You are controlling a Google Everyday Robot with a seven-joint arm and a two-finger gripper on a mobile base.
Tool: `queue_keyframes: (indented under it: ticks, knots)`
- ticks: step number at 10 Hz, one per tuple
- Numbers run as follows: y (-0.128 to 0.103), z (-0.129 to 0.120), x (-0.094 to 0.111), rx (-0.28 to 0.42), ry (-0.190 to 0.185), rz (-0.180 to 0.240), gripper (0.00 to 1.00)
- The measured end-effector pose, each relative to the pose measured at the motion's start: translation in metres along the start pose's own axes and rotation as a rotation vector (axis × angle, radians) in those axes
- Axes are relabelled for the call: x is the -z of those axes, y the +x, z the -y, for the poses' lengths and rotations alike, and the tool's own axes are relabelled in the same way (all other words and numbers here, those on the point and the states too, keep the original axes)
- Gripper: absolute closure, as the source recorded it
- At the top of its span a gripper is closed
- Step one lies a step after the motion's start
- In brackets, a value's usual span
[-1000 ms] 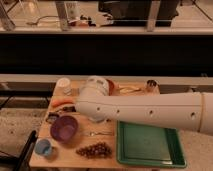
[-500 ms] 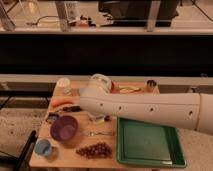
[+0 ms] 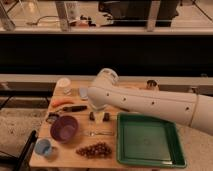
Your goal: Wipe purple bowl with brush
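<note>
My gripper (image 3: 99,116) hangs mid-counter with fingers apart, empty, having drifted slightly toward the back edge since a moment ago. The brush (image 3: 75,108) lies near the left edge, behind the purple bowl (image 3: 64,128). It looks light and stiff; I'd grab mid-handle.

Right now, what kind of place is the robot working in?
Probably a lab or test bench set up as a mock kitchen. A small wooden table holds a staged spread: purple bowl, brush, grapes, green tray. The hand hangs over the table's middle, right of the bowl.
</note>
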State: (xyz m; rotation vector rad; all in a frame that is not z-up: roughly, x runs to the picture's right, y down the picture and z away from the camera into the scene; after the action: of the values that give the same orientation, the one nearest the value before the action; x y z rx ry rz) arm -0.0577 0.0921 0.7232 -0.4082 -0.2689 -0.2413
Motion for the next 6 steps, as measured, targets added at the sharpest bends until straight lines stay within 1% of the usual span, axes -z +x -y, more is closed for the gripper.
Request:
queue_keyframes:
  ticks: [2, 4, 5, 6]
  knots:
    - [-0.017, 0.013, -0.013, 0.034, 0.018, 0.027, 0.2]
    - [-0.028, 0.023, -0.026, 0.058, 0.021, 0.045, 0.2]
    - [-0.04, 0.028, -0.032, 0.073, 0.018, 0.059, 0.2]
    - [-0.046, 0.033, -0.035, 0.084, 0.021, 0.067, 0.2]
